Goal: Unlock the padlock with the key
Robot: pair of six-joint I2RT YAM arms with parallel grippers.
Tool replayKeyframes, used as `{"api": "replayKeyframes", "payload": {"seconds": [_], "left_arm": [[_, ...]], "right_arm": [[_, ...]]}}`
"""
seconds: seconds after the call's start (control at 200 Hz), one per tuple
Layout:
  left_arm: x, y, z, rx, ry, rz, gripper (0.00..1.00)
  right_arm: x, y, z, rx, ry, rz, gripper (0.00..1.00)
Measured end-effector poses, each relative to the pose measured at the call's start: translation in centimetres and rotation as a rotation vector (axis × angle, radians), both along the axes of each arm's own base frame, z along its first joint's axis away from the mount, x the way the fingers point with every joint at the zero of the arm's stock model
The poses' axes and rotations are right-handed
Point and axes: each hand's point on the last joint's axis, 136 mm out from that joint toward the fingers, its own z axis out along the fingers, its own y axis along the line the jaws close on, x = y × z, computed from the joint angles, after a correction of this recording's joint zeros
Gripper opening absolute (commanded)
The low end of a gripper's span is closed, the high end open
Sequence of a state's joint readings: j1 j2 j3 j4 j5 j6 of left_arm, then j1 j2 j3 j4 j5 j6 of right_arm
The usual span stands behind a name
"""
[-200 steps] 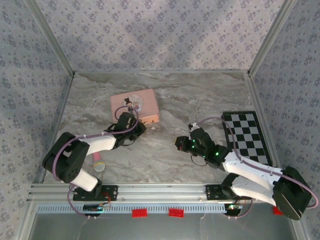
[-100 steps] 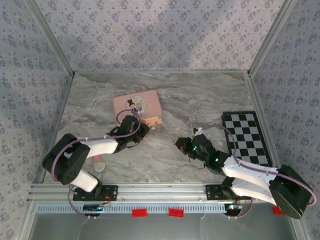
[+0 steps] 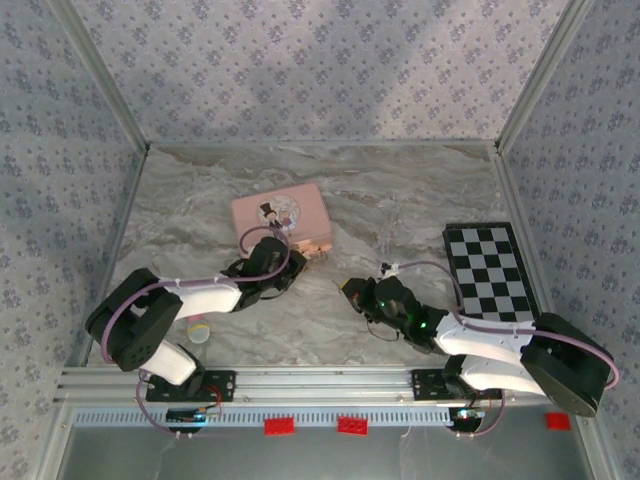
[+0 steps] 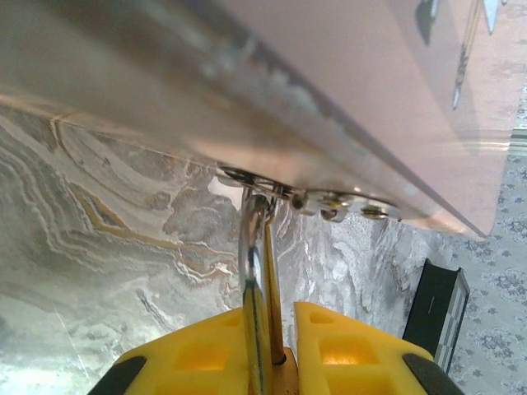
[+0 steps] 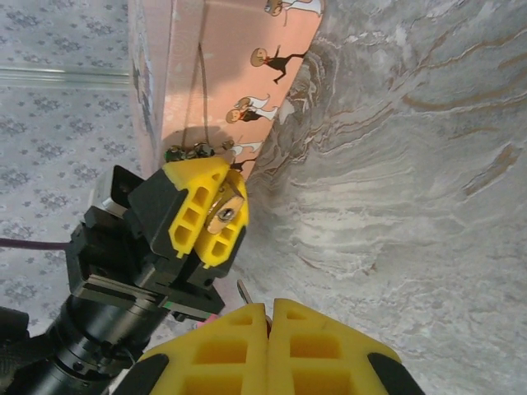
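The small brass padlock (image 5: pixel 224 212) sits between the yellow fingers of my left gripper (image 3: pixel 291 262), its keyhole face turned toward the right wrist camera. Its silver shackle (image 4: pixel 252 247) runs up into the latch on the front edge of the pink picture tin (image 3: pixel 281 213). In the left wrist view the left gripper (image 4: pixel 276 350) is shut on the padlock body (image 4: pixel 285 374). My right gripper (image 3: pixel 350 288) is a short way right of the padlock, shut on the key (image 5: pixel 244 290). A thin tip of the key pokes out above the right gripper (image 5: pixel 269 317).
A black-and-white checkerboard (image 3: pixel 495 275) lies at the right of the marble tabletop. A pink and white tube (image 3: pixel 198 328) lies by the left arm's base. Patterned walls close in the back and both sides.
The pink tin has shifted and turned slightly to the right with the left gripper at its latch. The right gripper has moved left, closer to the padlock.
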State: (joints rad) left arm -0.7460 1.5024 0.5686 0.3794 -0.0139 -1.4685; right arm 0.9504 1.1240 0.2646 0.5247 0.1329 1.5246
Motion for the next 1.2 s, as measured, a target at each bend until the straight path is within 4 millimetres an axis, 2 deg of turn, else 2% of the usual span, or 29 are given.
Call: {"api": "replayKeyframes", "payload": {"seconds": [0.195,0.47,1.199], "left_arm": [[-0.3,-0.9,0.2,-0.024,-0.004,0.012,0.0],[-0.4,-2.0,0.4,-0.056,-0.024,0.023,0.0],[-1.8,-3.7,0.6,-0.063,-0.021,-0.029,0.0]], "right_arm": [[0.1,0.0,0.0,0.036,0.024,-0.05,0.0],[-0.2,0.5,-2.0,0.053,0.087,-0.077,0.0],[0.3,1.1,-1.4,0.183,0.129,-0.166,0.0]]}}
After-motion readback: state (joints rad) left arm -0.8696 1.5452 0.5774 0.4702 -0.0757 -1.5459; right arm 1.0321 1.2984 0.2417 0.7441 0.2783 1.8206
